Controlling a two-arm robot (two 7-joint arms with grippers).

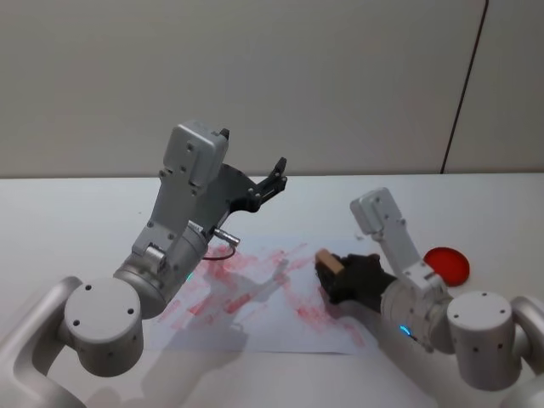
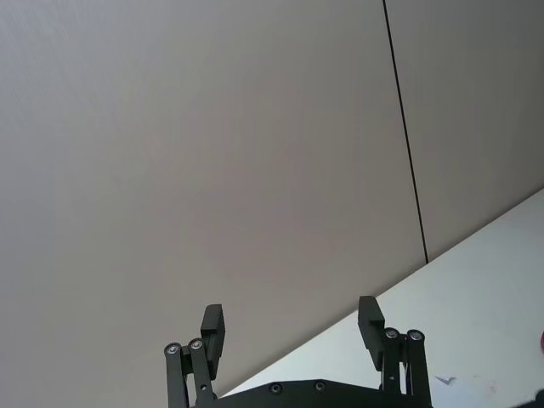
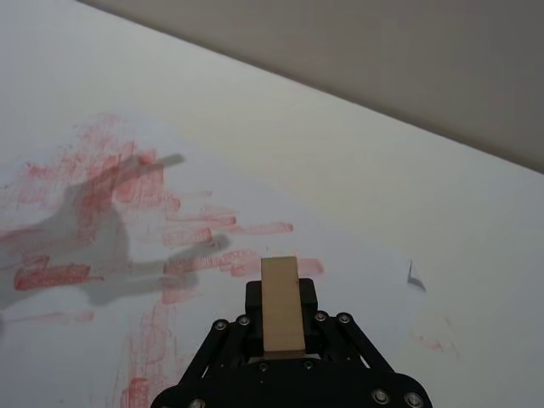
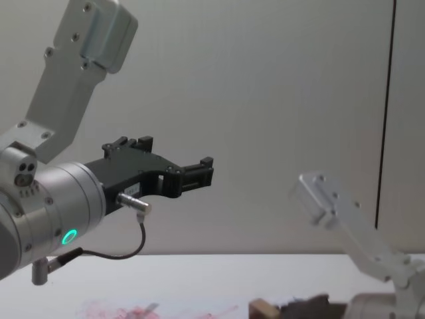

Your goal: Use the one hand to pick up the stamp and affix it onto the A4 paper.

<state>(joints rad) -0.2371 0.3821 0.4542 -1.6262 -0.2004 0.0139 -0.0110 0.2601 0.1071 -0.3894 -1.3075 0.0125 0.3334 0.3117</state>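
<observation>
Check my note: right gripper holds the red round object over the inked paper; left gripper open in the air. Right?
No: the right wrist view shows the right gripper holding the stamp. It is over the A4 paper; the left gripper is open in the air.

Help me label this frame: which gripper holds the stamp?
The right gripper, shut on the stamp over the A4 paper; the left gripper is raised in the air, open and empty.

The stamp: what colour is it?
The stamp is pale tan wood, shown best in the right wrist view.
</observation>
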